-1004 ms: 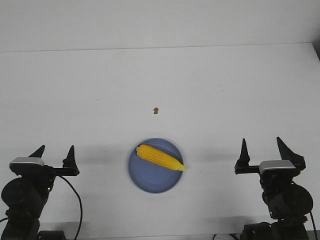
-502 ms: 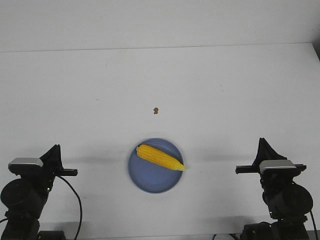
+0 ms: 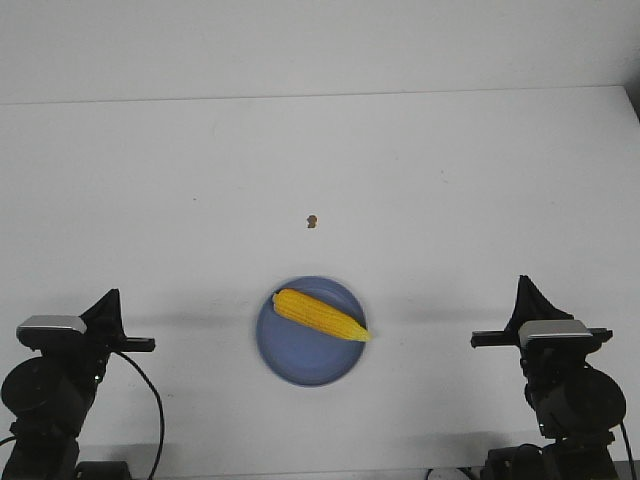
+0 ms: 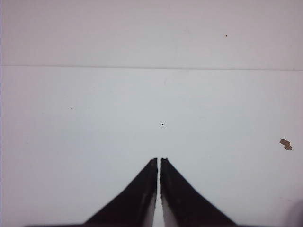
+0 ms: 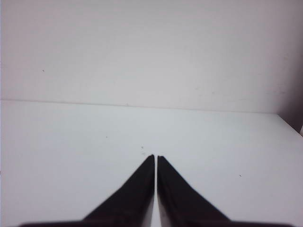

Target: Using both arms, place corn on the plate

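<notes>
Corn (image 3: 320,314), a bright yellow cob with bumpy kernels tapering to a point, lies across the round, shallow periwinkle-blue plate (image 3: 296,359). Its blunt end sits toward the plate's far left part and its pointed tip reaches the rim on the right side. The plate rests on the plain white surface (image 3: 200,180), near the front edge and roughly midway between the two arms. A tiny brown speck (image 3: 312,221) lies on the surface beyond the plate, well apart from it; the left wrist view shows it too (image 4: 285,144).

The left claw (image 3: 112,302), black and pointed, sits low at the front left, well apart from the plate. In the left wrist view its fingers (image 4: 142,189) are drawn together with only a thin slit between them, holding nothing. The right claw (image 3: 524,290) sits at the front right, likewise well apart from the plate. The right wrist view shows its fingers (image 5: 139,189) pressed together and empty, pointing out over bare white surface.
</notes>
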You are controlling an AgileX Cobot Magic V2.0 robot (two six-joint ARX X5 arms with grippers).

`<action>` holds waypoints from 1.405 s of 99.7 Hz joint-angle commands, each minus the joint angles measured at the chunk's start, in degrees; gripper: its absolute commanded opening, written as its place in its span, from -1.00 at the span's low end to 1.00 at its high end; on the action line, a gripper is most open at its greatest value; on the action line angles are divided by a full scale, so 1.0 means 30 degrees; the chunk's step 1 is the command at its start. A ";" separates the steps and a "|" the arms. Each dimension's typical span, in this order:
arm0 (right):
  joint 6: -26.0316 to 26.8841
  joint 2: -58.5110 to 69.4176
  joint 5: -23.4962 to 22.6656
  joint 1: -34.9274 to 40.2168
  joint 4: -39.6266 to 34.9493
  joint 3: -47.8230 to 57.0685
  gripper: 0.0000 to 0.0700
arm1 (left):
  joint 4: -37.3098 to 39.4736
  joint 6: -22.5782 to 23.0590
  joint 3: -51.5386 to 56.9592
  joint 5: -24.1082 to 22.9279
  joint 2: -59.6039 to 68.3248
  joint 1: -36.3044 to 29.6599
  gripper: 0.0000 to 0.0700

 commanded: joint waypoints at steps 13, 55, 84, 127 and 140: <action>0.0262 0.0022 0.0066 -0.0015 0.0211 0.0117 -0.96 | 0.0175 -0.0007 0.0226 -0.0044 0.0015 0.0022 -0.97; 0.0262 0.0022 0.0058 -0.0015 0.0211 0.0117 -0.96 | 0.0270 0.0044 0.0226 -0.0058 -0.0233 0.0022 -0.97; 0.0262 0.0022 0.0066 -0.0015 0.0211 0.0117 -0.96 | 0.3060 -0.0051 -0.2324 -0.0044 -0.3060 0.0015 -0.97; 0.0262 0.0022 0.0058 -0.0015 0.0211 0.0117 -0.96 | 0.5217 -0.0787 -0.8276 -0.0066 -0.8073 0.0022 -0.97; 0.0262 0.0022 0.0066 -0.0015 0.0211 0.0124 -0.96 | 0.5697 -0.0823 -0.8794 -0.0306 -0.8116 0.0022 -0.97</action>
